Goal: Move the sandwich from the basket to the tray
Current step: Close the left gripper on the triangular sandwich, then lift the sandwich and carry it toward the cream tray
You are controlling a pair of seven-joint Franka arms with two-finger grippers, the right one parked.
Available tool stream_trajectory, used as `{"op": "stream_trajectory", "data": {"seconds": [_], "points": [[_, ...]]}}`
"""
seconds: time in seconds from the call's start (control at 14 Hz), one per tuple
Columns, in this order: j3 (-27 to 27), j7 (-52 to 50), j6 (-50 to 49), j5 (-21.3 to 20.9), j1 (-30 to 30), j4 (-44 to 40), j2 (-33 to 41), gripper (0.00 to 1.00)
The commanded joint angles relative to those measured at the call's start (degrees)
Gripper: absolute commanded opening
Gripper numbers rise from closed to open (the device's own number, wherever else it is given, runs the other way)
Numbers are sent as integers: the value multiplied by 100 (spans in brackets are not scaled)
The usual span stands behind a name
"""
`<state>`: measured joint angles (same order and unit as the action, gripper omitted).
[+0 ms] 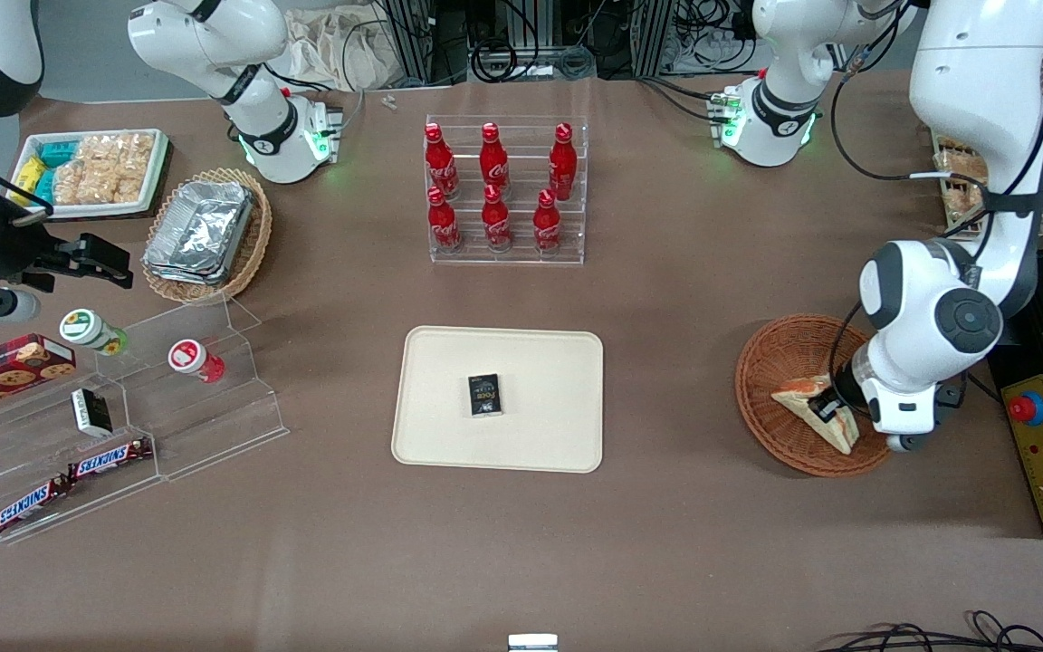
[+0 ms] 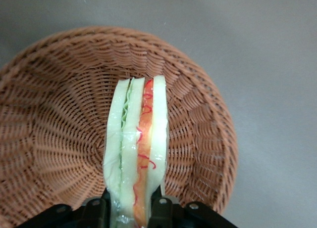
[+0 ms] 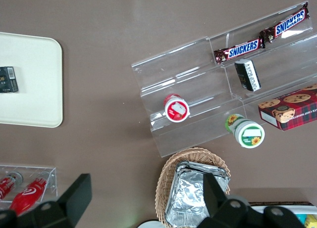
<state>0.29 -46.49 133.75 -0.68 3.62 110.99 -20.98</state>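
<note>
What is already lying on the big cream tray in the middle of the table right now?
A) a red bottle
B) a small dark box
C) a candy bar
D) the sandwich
B: a small dark box lies on the tray, while the sandwich is over the basket, gripped by the gripper, whose fingers are shut on its end.
</note>
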Motion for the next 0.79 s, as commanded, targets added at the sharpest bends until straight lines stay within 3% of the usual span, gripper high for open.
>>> {"op": "stream_trajectory", "data": {"seconds": [0.0,0.14,0.36,0.71], "points": [[-38,191,-1180,-73,42,-462,532,0],[-221,508,-2329,-56,121,-1242,665,0],[-923,501,-3888,-47,296,-2693,341,0],[-1215,264,-3542,15,1446,-2820,-37,0]]}}
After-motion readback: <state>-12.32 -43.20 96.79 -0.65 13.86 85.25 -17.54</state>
